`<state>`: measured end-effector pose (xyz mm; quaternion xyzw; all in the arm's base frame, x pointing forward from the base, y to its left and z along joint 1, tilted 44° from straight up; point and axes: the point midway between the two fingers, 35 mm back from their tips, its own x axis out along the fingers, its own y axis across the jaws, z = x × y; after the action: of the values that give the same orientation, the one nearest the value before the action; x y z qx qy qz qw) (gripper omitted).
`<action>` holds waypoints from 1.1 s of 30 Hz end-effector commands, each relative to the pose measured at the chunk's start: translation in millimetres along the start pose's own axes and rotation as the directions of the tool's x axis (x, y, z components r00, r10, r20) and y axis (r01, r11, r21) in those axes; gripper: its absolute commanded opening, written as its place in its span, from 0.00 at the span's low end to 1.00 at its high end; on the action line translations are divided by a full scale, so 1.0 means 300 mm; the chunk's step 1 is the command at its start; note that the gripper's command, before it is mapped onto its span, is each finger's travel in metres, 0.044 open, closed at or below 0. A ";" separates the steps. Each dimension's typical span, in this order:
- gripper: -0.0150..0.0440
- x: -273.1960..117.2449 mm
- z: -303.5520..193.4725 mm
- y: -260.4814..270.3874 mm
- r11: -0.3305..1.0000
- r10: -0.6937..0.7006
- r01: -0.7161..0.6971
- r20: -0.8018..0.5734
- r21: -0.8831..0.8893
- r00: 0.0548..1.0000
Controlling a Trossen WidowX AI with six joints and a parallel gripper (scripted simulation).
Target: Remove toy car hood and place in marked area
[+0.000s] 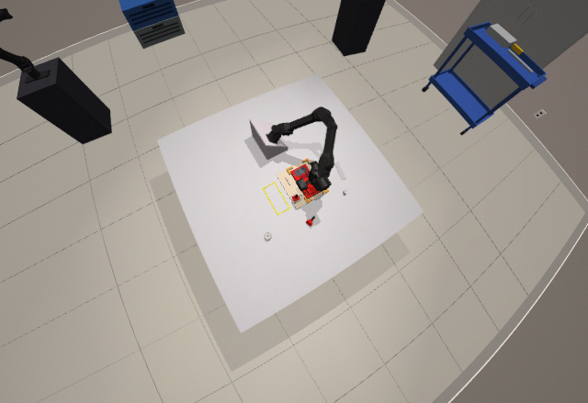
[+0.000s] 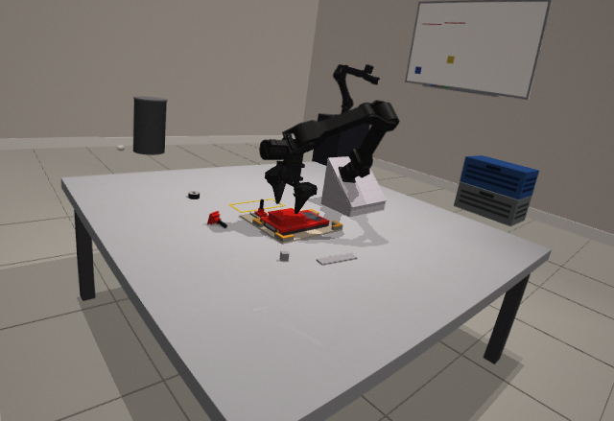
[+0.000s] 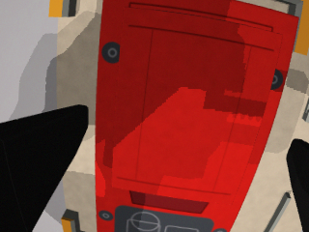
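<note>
The red toy car (image 1: 310,193) (image 2: 319,222) (image 3: 107,97) lies on a beige board (image 1: 285,181) (image 3: 77,92) with orange corner pieces. Its hood (image 2: 283,216) (image 3: 193,126), a raised red panel, sits on the car. My gripper (image 2: 287,207) (image 3: 192,133) is open and empty, pointing down just above the car. In the wrist view one finger is left of the hood and the other right of it. The marked area (image 1: 270,201) (image 2: 250,201), a yellow dashed rectangle, lies on the table beside the board, with nothing in it. In the top view the arm hides the fingertips.
A red peg (image 1: 295,197) (image 2: 260,212) with a black stem stands on the board's corner. A red piece with a dark stem (image 1: 310,222) (image 2: 213,218), a small wheel (image 1: 267,236) (image 2: 194,195), a grey cube (image 2: 284,255), a pale strip (image 2: 337,259) and a wedge (image 2: 333,193) are around it.
</note>
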<state>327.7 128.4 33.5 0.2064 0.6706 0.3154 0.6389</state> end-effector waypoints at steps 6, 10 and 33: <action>1.00 0.022 -0.005 0.003 1.000 0.006 -0.006 -0.003 0.004 1.000; 1.00 0.029 -0.006 0.004 1.000 0.007 -0.007 -0.003 0.004 1.000; 1.00 0.065 -0.007 0.004 1.000 0.008 -0.008 -0.003 0.004 1.000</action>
<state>324.4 140.0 21.1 0.2071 0.6711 0.3158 0.6380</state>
